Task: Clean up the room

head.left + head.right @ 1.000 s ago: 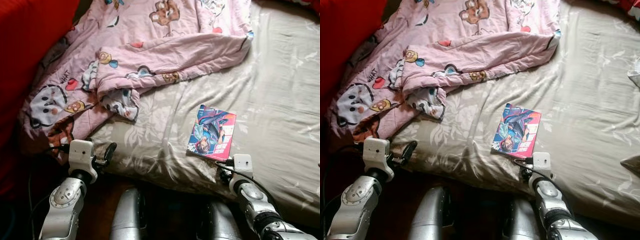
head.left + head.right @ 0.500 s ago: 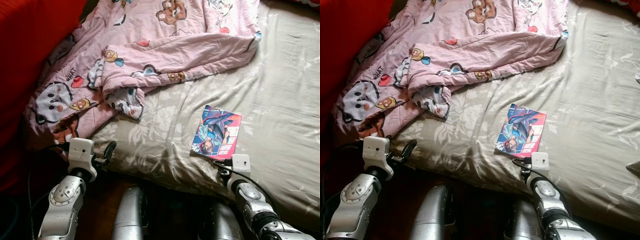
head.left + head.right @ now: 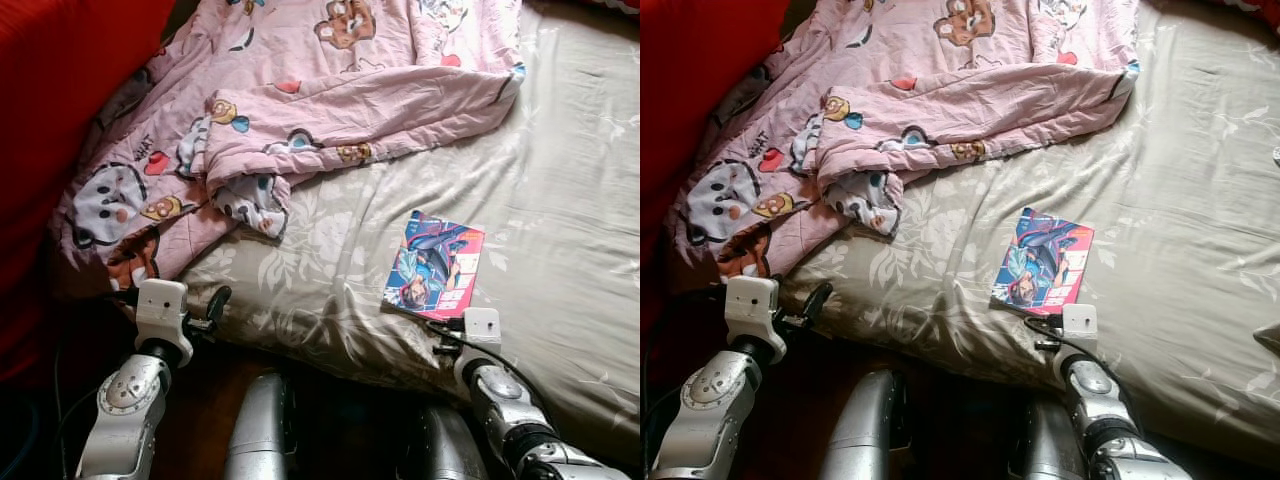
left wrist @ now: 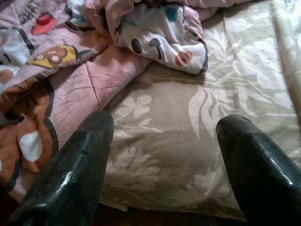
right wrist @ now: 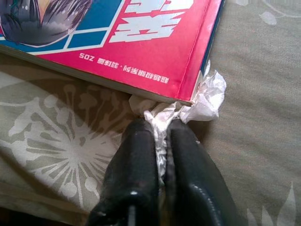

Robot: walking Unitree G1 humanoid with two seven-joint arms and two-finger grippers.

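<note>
A wide bed with a beige sheet printed with pale leaves and flowers (image 3: 560, 180) was in front of the robot. A crumpled pink blanket with cartoon animals and hearts on it (image 3: 300, 110) lay over the far left part of the bed, with one folded corner hanging toward the near edge. A big red cloth thing (image 3: 60, 100) stood at the left of the bed.

A thin comic book with a bright blue and red cover (image 3: 433, 265) lay flat on the sheet, near the front edge of the bed and well apart from the blanket.

The right gripper (image 5: 160, 141) was low at the front edge of the bed, just beside the near corner of the comic book. Its two black fingers (image 5: 136, 165) were pressed together on a small crumpled piece of white paper (image 5: 200, 101). The paper touched the red corner of the book and part of it was tucked under that corner.

The left gripper (image 4: 164, 141) was at the near left edge of the bed, close to where the blanket hangs down. Its black fingers (image 4: 70, 174) were wide apart and held nothing. Between them the beige sheet and the pink blanket edge could be seen.
</note>
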